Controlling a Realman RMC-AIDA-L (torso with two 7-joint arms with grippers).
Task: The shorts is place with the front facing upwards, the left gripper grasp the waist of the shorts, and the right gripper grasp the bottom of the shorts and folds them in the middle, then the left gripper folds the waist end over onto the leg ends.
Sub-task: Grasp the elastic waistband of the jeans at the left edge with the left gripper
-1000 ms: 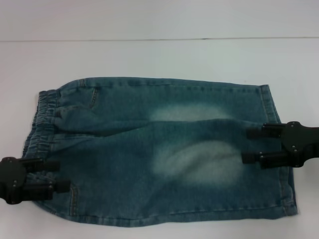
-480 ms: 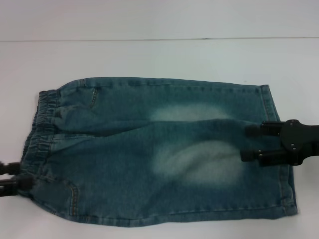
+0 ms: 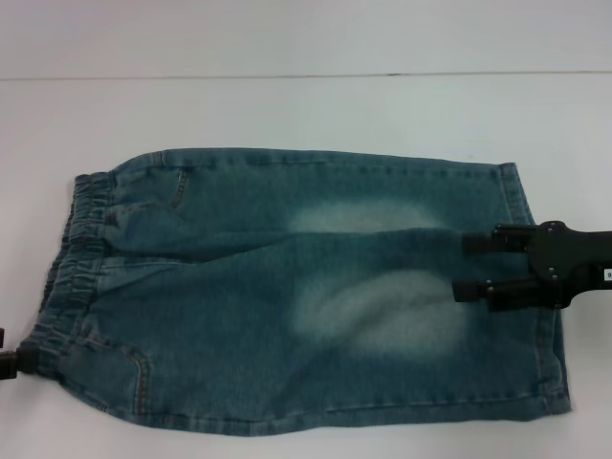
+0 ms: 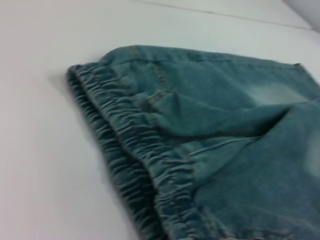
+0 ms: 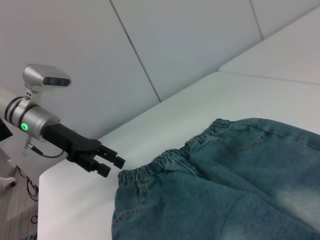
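since a second ago the left gripper [image 5: 102,161] has backed off the waist [image 4: 135,150], fingers apart; right gripper [image 3: 478,266] hangs open over the leg ends. shorts [image 3: 306,287] lie flat on the table [image 3: 306,105]; each should pinch both layers at the near edge.

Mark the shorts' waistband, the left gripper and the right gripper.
waistband [image 4: 130,150], left wrist view, gathered elastic band.
left gripper [image 5: 111,164], right wrist view, between fingertips.
right gripper [image 3: 463,266], head view, between fingertips.
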